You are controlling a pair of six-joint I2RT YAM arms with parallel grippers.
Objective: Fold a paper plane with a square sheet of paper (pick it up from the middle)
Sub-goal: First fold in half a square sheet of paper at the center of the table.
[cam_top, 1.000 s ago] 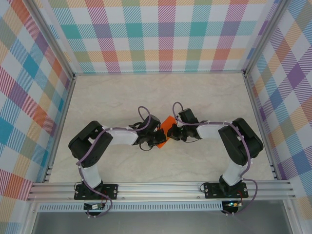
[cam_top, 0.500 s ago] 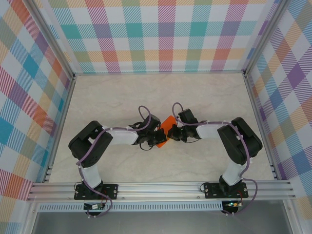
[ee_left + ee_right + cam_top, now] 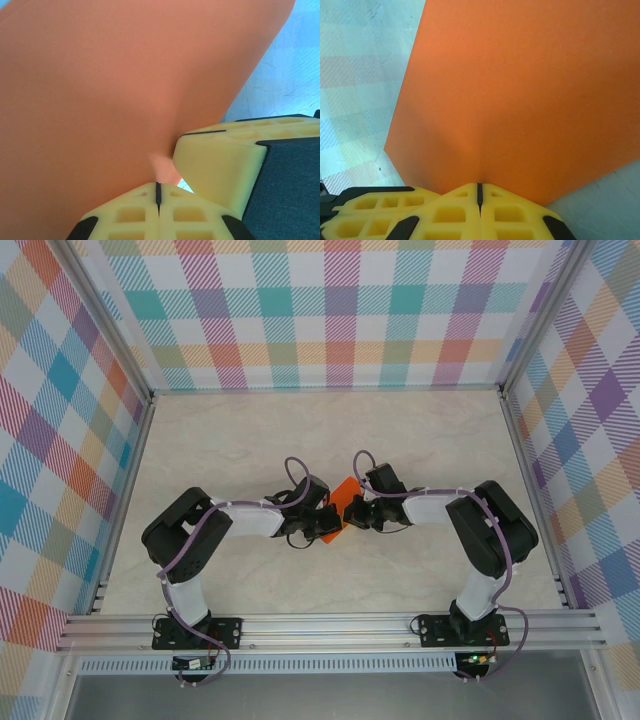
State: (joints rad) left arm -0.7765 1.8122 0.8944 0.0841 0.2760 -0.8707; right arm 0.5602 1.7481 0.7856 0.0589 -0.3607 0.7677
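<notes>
The square sheet of paper (image 3: 341, 508) sits over the middle of the table (image 3: 250, 440), directly between my two wrists and pinched from both sides. In the top view its visible orange area runs on a diagonal, from a far corner toward the back wall to a near corner toward my bases. My left gripper (image 3: 322, 524) is closed on the sheet. In the left wrist view the sheet (image 3: 100, 100) bows upward and away from the closed seam of the left gripper (image 3: 158, 192), with a small crease of paper entering the seam. My right gripper (image 3: 351, 512) is likewise closed on the sheet. In the right wrist view the sheet (image 3: 530, 100) spreads flat ahead of the right gripper (image 3: 479, 192), one straight edge slanting to a corner just left of the fingers. A finger of the right gripper (image 3: 220, 165) stands just beside the left pinch point, so the two grips are nearly touching. Both arms are equally near. The sheet extends forward from each pinch, so I judge that the next fold depends on moving the wrists across that diagonal, not along it. Risk: the grips are so close that they may tear or crumple the thin paper.
</notes>
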